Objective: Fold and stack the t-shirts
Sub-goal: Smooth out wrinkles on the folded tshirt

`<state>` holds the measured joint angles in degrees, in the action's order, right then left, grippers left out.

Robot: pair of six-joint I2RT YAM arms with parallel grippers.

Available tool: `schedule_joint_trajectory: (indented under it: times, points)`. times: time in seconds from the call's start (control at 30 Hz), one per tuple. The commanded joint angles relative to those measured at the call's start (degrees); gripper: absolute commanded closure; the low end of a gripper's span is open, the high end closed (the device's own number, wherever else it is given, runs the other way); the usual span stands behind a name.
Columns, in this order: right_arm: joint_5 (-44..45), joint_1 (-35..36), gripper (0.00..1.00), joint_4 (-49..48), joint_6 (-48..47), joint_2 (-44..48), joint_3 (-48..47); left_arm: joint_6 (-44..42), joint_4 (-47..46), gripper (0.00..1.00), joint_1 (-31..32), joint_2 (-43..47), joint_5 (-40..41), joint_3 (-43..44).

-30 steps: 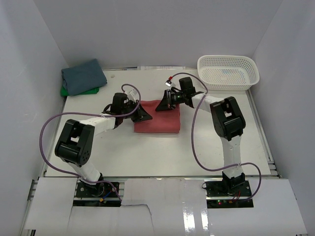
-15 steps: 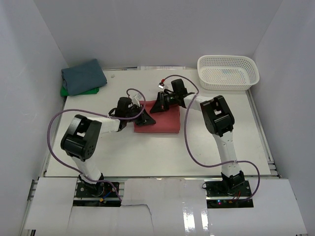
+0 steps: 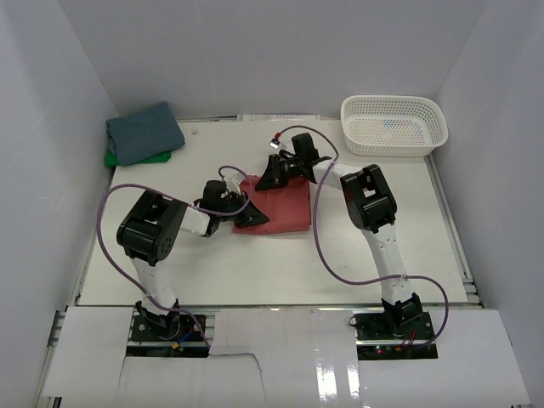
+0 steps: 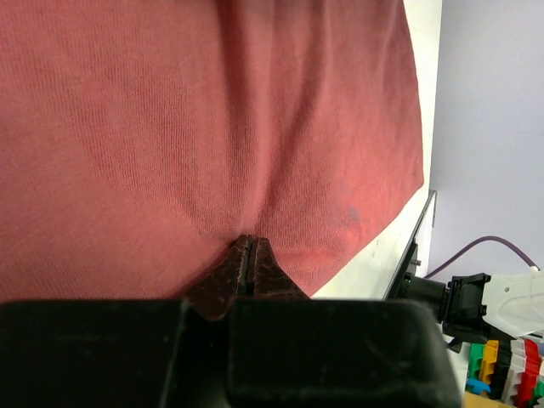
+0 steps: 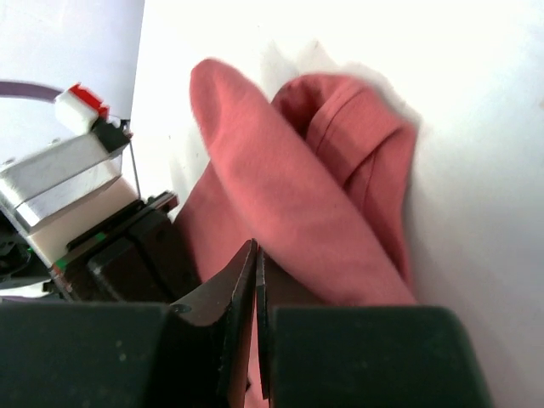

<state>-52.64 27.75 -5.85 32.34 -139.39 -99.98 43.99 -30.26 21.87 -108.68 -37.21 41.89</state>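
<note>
Coral-red t-shirt [image 3: 285, 208] lies under both arms near the middle of the desk [image 3: 280, 263]. The left hand [image 4: 249, 246] has its fingers pressed together on top of this cloth at the near left corner. The right hand [image 5: 255, 248] is shut and empty against a thick fold at the far left corner. The shirt lies as a compact rectangle.

Further out, at the far left of the desk, the slate-blue t-shirt [image 3: 144, 132] sits folded on top of the bright green t-shirt [image 3: 112, 159]. A white basket [image 3: 374, 140] stands at the far right.

I judge that two shirts are folded and stacked. The red one looks folded or nearly so, and what is left is to place it on that pile.
</note>
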Motion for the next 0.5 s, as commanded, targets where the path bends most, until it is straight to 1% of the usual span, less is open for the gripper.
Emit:
schedule_joint_trajectory:
  times: [0.0,0.13,0.33,0.37,0.47]
  points:
    - [0.52,-0.5,0.92,1.1,-2.28,-3.07,-4.77,-2.41,4.07,1.0,0.63,-2.41,2.67,-3.04]
    - [1.48,-1.03,0.92,1.19,-3.07,-8.33,-9.52,-2.15,4.07,1.0,0.63,0.13,2.49,-5.84]
    - [2.19,-2.61,0.92,1.28,-2.46,-13.79,-20.15,-1.45,3.98,1.0,0.89,4.53,2.41,-9.72]
    - [2.28,-3.22,0.92,1.28,-2.11,-13.97,-23.03,-1.36,4.07,1.0,1.07,5.66,2.49,-10.42]
    - [3.07,-4.36,0.9,1.28,-1.67,-12.75,-26.39,-1.01,4.07,1.0,1.33,6.9,2.32,-11.47]
